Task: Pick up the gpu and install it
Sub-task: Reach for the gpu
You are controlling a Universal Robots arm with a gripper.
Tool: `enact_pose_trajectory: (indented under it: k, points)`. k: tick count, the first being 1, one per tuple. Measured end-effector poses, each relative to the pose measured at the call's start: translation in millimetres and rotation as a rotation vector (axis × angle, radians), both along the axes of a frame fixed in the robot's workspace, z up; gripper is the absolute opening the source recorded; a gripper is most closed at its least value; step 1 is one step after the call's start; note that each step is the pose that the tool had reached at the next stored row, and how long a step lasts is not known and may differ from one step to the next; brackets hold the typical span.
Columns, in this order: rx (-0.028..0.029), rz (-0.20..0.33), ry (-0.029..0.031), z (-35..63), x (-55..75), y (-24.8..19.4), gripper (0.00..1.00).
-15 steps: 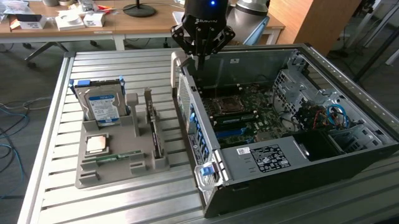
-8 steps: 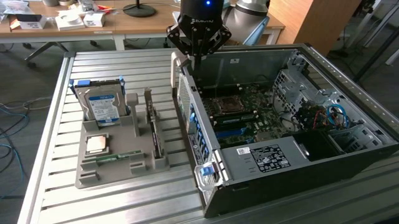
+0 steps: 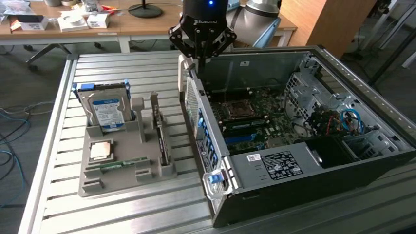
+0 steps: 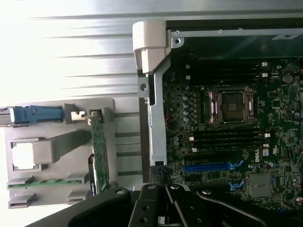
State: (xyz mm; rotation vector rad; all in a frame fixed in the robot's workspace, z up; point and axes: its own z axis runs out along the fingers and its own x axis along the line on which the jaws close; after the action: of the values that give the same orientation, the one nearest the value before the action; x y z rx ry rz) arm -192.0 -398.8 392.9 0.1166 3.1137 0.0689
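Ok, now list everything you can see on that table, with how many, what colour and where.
table: one, silver slats, under everything
computer case: one, dark grey, open, exterior view's right
motherboard: one, green, inside the case
holder tray: one, grey, beside the case, exterior view's left
hard drive: one, blue-white label, upright at tray's far end
gpu: one, dark green, on edge in the tray slot nearest the case
memory stick: one, green, on edge at tray's near end
processor chip: one, silvery, flat in tray
gripper: one, black, shut, empty, above the case's far edge
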Motion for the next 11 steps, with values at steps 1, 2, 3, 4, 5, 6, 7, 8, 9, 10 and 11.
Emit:
enact_pose_trajectory:
  k: [1,2,3,4,5,6,7,8,9,10,11]
  points:
    - [0.0,0.0,-0.0001,0.0,-1.5,0.0,0.11]
    - [0.0,0.0,0.0,0.0,-2.9,0.0,0.11]
    - [0.0,0.0,0.0,0.0,-4.0,0.0,0.11]
    - [0.0,0.0,0.0,0.0,-5.2,0.0,0.11]
    - [0.0,0.0,0.0,-0.1,-6.8,0.0,0.11]
    - [0.0,0.0,0.0,-0.1,-8.4,0.0,0.11]
    - [-0.0001,0.0,0.0,0.0,-10.1,0.0,0.11]
    - [0.0,0.0,0.0,-0.1,-11.8,0.0,0.11]
    - [0.0,0.0,0.0,-0.1,-13.3,0.0,0.11]
    - [0.0,0.0,0.0,-0.1,-15.0,0.0,0.11]
    - [0.0001,0.0,-0.0001,-0.1,-16.7,0.0,0.11]
